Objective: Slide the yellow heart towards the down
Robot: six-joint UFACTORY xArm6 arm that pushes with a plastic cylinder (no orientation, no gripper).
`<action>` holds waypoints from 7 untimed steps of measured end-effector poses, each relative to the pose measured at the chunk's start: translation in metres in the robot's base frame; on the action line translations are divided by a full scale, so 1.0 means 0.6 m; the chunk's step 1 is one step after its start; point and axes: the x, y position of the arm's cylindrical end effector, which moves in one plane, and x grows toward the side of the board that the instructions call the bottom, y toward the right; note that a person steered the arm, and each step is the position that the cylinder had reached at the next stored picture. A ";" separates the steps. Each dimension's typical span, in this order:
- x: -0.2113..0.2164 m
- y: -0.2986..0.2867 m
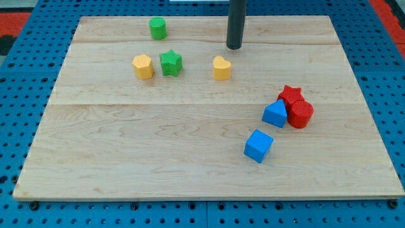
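The yellow heart point(221, 68) lies on the wooden board point(158, 145), above the middle. My tip point(234, 47) is the lower end of a dark rod that comes down from the view's top. It stands just above and slightly right of the yellow heart, with a small gap between them.
A yellow hexagon point(143, 66) and a green star point(170, 63) sit left of the heart. A green block point(157, 28) is near the top edge. At right a red star point(290, 95), a red cylinder point(300, 114) and a blue triangle point(275, 113) cluster. A blue cube point(258, 145) lies below them.
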 end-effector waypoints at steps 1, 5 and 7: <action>0.009 -0.004; 0.240 -0.092; 0.168 -0.094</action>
